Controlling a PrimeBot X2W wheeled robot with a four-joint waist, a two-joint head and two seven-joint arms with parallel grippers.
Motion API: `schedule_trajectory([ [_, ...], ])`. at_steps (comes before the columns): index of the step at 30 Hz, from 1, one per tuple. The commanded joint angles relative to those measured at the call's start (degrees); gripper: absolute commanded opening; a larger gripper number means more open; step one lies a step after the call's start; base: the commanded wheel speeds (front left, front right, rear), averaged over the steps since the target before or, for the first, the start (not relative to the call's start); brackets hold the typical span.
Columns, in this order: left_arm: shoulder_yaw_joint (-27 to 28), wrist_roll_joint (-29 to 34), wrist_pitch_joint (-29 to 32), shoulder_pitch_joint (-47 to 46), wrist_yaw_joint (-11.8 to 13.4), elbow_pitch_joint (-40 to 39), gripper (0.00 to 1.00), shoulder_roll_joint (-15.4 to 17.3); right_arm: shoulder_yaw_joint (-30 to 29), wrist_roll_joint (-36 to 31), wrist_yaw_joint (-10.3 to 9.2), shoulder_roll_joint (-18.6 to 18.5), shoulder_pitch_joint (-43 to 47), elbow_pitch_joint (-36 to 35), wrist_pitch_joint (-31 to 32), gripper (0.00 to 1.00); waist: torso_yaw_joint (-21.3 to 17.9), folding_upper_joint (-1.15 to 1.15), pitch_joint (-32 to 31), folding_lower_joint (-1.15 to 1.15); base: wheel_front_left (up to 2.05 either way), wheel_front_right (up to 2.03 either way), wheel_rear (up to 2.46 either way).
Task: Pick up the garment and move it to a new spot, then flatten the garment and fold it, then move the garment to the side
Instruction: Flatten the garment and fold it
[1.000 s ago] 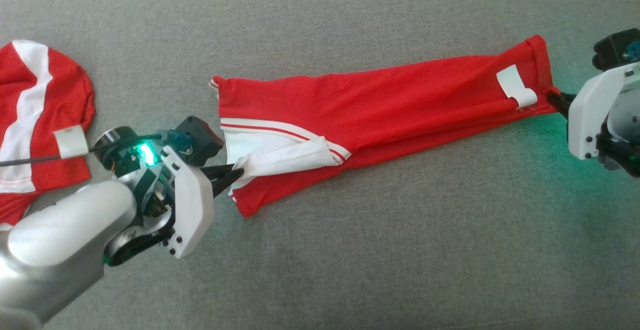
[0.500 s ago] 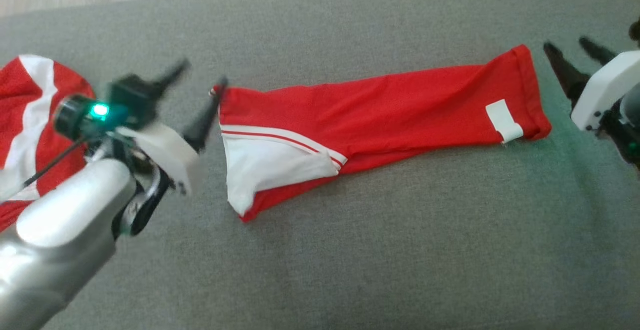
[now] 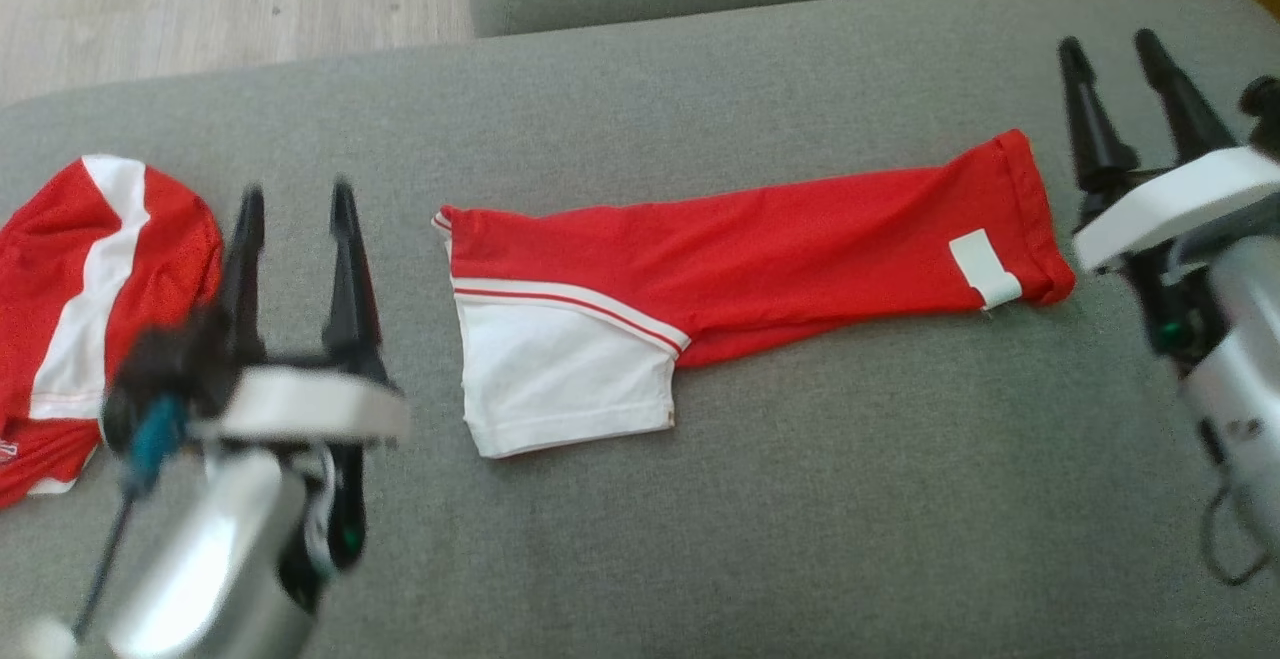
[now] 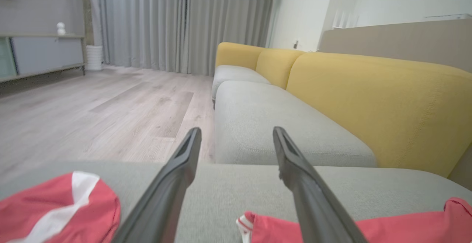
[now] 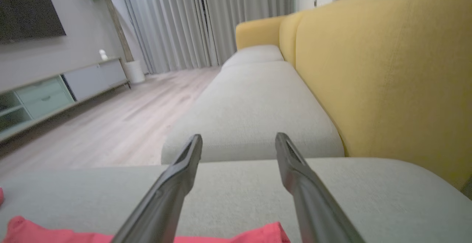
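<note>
Off both ends of the garment, left pincer and right pincer stand spread.

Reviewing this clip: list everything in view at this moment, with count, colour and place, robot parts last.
garment: one, red with a white panel, lying long across the middle of the seat
white tag: one, white, near the garment's right end
second garment: one, red with a white stripe, at the seat's left edge
sofa seat: grey, under both garments
sofa backrest: yellow, along one side of the seats
floor: pale wood, beyond the seat
curtains: grey, at the far wall
low cabinet: one, pale, along the wall
left claw: one, dark fingers, open, left of the garment, holding nothing
right claw: one, dark fingers, open, beyond the garment's right end, holding nothing
</note>
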Motion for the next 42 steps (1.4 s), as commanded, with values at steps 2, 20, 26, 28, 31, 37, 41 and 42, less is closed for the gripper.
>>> schedule_trajectory([
  [2,7.78,5.05,-0.48,3.96,-1.78,-2.52,1.0,-2.29,-7.1,-5.52,-0.05,3.83,4.78,-5.54,-0.75,1.0,-0.41,0.0,-1.06,0.0,0.0,0.0,0.0],
  [20,21.86,21.91,-0.49,10.87,-16.73,1.51,1.0,-16.36,-34.19,-28.48,-0.05,18.16,15.35,-7.07,5.15,1.0,1.21,0.0,1.85,0.0,0.0,0.0,0.0],
  [26,23.26,24.33,-0.49,9.19,-19.63,3.22,1.0,-18.44,-46.78,-35.37,-0.05,21.22,10.01,1.39,10.06,1.0,3.01,0.0,5.33,0.0,0.0,0.0,0.0],
  [28,23.75,24.96,-0.49,8.72,-20.39,3.77,1.0,-18.89,-49.95,-37.44,-0.05,22.12,8.7,3.46,10.61,1.0,3.47,0.0,6.22,0.0,0.0,0.0,0.0],
  [31,24.48,25.85,-0.49,8.11,-21.28,4.17,1.0,-19.49,-53.77,-40.29,-0.05,22.98,7.11,6.05,10.68,1.0,4.03,0.0,7.28,0.0,0.0,0.0,0.0],
  [37,26.01,27.21,-0.49,7.44,-22.48,4.62,1.0,-20.28,-59.07,-44.3,-0.05,23.6,4.58,10.21,9.65,1.0,4.2,0.0,8.56,0.0,0.0,0.0,0.0],
  [41,26.54,27.9,-0.49,6.95,-23.05,4.9,1.0,-20.7,-59.16,-44.43,-0.05,23.65,2.69,13.75,8.64,0.8,4.08,0.0,9.06,0.0,0.0,0.0,0.0],
  [42,26.66,28.03,-0.49,6.85,-23.16,4.96,1.0,-20.8,-58.79,-44.31,-0.05,23.66,2.24,14.6,8.21,0.41,3.99,0.0,9.13,0.0,0.0,0.0,0.0],
])
